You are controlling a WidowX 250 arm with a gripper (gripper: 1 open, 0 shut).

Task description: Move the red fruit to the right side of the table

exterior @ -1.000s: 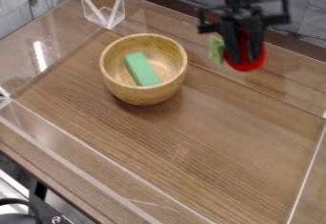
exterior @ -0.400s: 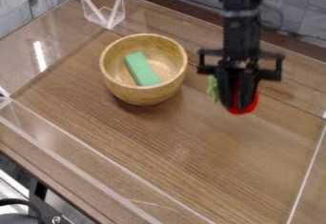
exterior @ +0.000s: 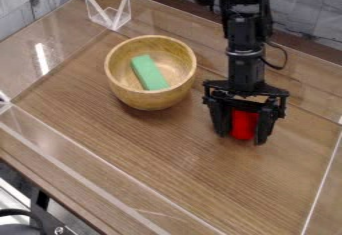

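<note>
The red fruit (exterior: pixel 243 128) is low over the right half of the brown wood table (exterior: pixel 147 164), and it seems to rest on the wood. My gripper (exterior: pixel 245 122) comes straight down over it. Its two black fingers (exterior: pixel 215 118) stand against either side of the fruit, with no gap showing between the fingers and the fruit, so the gripper seems closed on it. The fruit's green stem end is hidden behind the fingers.
A wooden bowl (exterior: pixel 151 75) holding a flat green block (exterior: pixel 148 73) stands left of the gripper, at the back centre. Low clear acrylic walls (exterior: pixel 325 184) border the table, and the right wall is close to the gripper.
The gripper carried the red fruit forward and down from the back right to the tabletop. Its fingers still seem closed on the fruit.
</note>
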